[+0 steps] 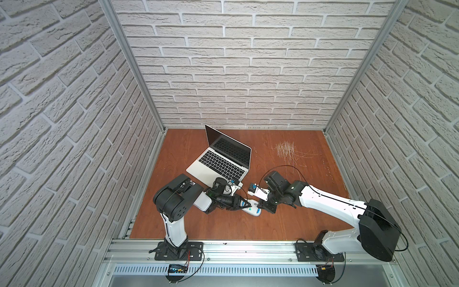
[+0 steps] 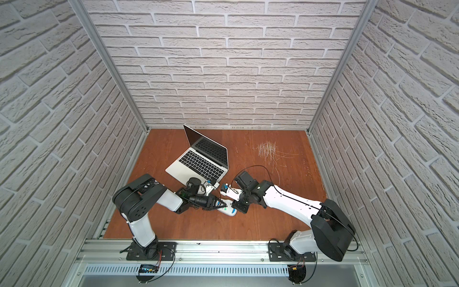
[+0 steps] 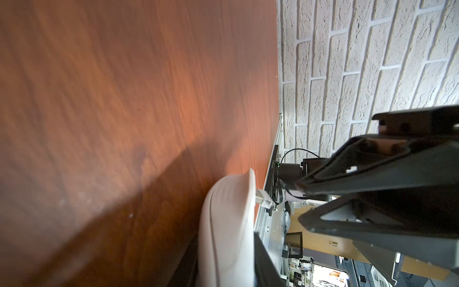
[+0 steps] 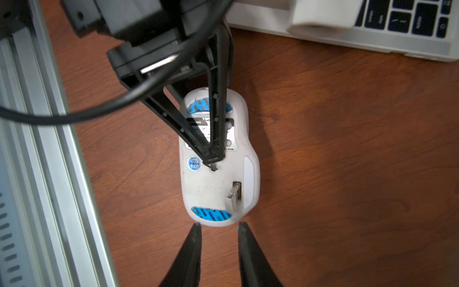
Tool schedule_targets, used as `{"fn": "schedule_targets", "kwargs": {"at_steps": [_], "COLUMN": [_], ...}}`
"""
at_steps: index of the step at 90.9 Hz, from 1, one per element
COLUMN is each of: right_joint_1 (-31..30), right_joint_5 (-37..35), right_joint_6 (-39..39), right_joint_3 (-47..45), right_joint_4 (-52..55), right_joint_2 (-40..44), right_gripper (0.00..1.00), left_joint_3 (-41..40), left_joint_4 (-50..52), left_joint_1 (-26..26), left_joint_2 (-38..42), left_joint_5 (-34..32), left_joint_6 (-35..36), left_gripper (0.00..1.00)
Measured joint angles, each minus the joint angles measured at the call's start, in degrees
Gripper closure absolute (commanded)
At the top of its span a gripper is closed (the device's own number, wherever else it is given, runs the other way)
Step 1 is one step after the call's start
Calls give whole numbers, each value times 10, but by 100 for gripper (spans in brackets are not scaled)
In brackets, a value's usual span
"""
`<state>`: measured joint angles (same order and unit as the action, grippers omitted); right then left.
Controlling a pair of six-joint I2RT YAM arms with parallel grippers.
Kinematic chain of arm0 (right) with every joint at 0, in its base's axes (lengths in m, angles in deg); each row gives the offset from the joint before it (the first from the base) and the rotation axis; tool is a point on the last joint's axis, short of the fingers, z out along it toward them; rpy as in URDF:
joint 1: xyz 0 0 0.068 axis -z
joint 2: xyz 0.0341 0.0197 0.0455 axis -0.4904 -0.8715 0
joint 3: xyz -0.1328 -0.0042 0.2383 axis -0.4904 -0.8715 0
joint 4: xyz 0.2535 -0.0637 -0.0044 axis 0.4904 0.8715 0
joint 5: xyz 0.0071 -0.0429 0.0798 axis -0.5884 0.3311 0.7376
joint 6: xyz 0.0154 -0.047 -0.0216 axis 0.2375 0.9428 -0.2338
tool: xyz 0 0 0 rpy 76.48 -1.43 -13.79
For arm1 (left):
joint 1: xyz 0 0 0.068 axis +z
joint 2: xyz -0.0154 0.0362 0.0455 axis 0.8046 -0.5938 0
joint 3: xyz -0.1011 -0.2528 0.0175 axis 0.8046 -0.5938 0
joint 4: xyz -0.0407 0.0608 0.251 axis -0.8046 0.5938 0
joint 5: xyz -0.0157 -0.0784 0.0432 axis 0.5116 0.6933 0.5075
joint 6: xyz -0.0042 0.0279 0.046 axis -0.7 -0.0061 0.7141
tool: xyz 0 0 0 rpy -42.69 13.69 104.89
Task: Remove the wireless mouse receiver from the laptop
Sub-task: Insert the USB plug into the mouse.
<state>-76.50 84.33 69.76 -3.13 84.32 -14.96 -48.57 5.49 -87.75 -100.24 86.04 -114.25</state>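
**Receiver (image 4: 234, 196) clear of laptop (image 1: 221, 159), lodged askew in mouse slot**

Shown at the stowing stage, judged from the layout: removal from the port apparently done, seating in the carrier not yet finished.

- **Receiver:** a small metal-ended USB plug, tilted in the storage slot (image 4: 237, 191) on the underside of the white mouse (image 4: 206, 184), one end raised and not flush. Seen in the left wrist view projecting from that underside.
- **Mouse:** belly-up on the wooden table (image 1: 298, 203), near the laptop's front edge but apart from it.
- **Laptop:** open and dark-screened, toward the back of the table. No plug visible along the short stretch of edge in the right wrist view; ports too small to read in both top views.
- **Left gripper (image 4: 212, 160):** closed on the mouse, one tip set against the mouse's underside beside a round blue sticker (image 4: 194, 164). Probably steadying the mouse.
- **Right gripper (image 4: 219, 224):** released, jaws slightly parted and empty, poised just off the mouse's end nearest the receiver.

Next move, as a judgement: either a light downward press on the raised end to seat the plug, or withdrawal of both arms. Calls for the mouse held firm, and for a narrow, gentle touch, given a small plug liable to flip out of the slot.
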Motion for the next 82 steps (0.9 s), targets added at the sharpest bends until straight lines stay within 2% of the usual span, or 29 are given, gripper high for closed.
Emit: {"fn": "schedule_targets", "kwargs": {"at_steps": [27,56,82], "right_joint_1": [-30,-30,-30], "right_joint_5": [-41,-85,-96], "right_joint_6": [9,4,-5], "right_joint_3": [0,0,-4], "right_joint_4": [13,1,-34], "right_joint_2": [-34,-33,-32], "right_gripper": [75,72,72], "left_joint_3": [0,0,1], "left_joint_4": [-3,-5,-6], "left_joint_1": [0,0,0], "left_joint_2": [-2,-3,-6], "left_joint_5": [2,3,6], "left_joint_6": [0,0,0], "left_gripper": [100,100,100]}}
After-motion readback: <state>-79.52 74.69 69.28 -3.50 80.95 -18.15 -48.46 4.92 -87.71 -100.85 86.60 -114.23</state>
